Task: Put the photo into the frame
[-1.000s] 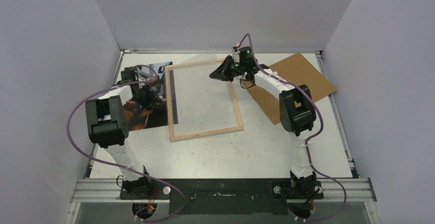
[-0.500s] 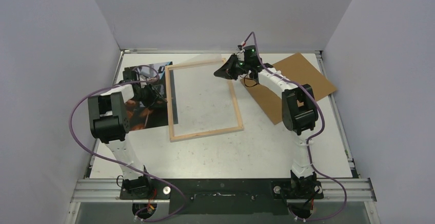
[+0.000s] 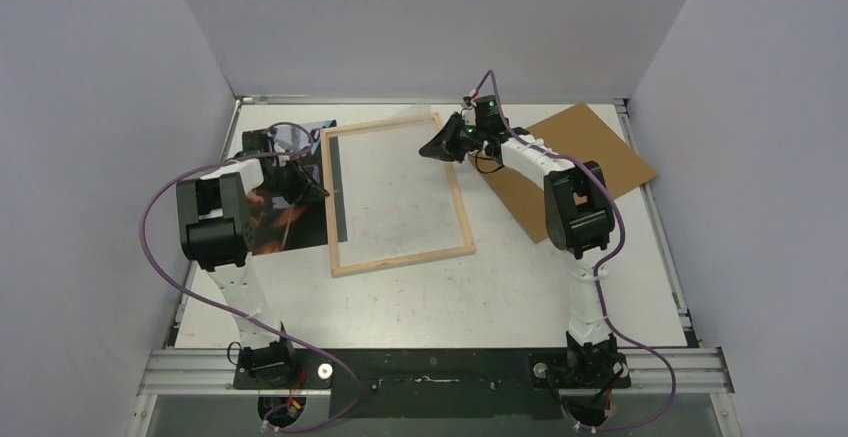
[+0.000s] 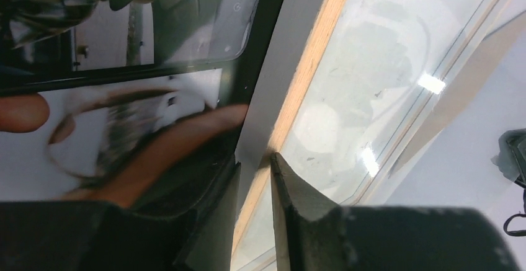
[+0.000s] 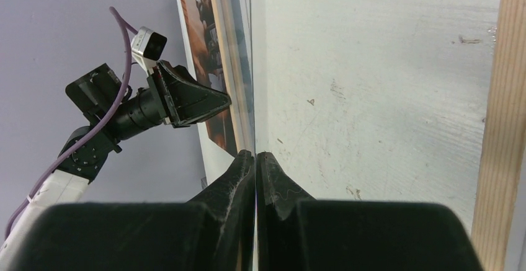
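The frame (image 3: 400,259) lies wood side up in the middle of the table. My right gripper (image 3: 437,145) is at its far right corner, shut (image 5: 255,153) on the edge of a clear pane (image 5: 245,66). That side of the pane (image 3: 400,119) is tilted up off the frame. The photo (image 3: 285,227) lies picture side up on the left, against the frame's left rail (image 4: 310,72). My left gripper (image 3: 305,185) hangs low over that rail. Its jaws (image 4: 255,159) stand a narrow gap apart, one finger over the photo (image 4: 124,116), the other fingertip on the wood.
A brown backing board (image 3: 580,152) lies flat at the back right, partly under the right arm. Grey walls close in the table on three sides. The left arm's cable loops over the table's left edge.
My left gripper has shifted slightly right at the frame's left rail and its jaws have narrowed. The right gripper stays shut on the pane, almost in place.
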`<state>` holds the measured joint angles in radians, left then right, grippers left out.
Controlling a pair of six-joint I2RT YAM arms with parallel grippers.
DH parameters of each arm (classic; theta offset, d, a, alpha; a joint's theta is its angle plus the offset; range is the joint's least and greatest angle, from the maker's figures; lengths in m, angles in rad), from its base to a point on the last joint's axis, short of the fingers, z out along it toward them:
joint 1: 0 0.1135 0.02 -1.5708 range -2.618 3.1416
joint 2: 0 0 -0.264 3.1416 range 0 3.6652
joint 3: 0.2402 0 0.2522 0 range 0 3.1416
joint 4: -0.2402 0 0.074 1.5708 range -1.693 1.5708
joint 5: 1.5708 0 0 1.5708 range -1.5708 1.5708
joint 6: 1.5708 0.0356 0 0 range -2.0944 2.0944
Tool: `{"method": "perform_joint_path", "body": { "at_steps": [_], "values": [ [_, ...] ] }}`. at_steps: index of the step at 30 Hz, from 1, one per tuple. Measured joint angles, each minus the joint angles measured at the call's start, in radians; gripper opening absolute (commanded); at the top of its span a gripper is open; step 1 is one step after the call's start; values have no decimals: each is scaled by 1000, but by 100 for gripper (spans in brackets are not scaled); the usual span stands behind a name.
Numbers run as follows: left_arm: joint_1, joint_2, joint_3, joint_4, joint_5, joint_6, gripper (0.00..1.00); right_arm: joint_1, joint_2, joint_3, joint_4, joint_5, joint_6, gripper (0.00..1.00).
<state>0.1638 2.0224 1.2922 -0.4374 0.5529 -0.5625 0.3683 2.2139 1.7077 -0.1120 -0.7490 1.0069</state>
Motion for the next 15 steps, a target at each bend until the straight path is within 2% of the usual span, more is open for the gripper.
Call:
{"method": "perform_joint_path", "body": {
  "at_steps": [15],
  "values": [
    [-1, 37, 50, -35, 37, 25, 17, -3, 7, 19, -25, -2, -29, 0]
  ]
}}
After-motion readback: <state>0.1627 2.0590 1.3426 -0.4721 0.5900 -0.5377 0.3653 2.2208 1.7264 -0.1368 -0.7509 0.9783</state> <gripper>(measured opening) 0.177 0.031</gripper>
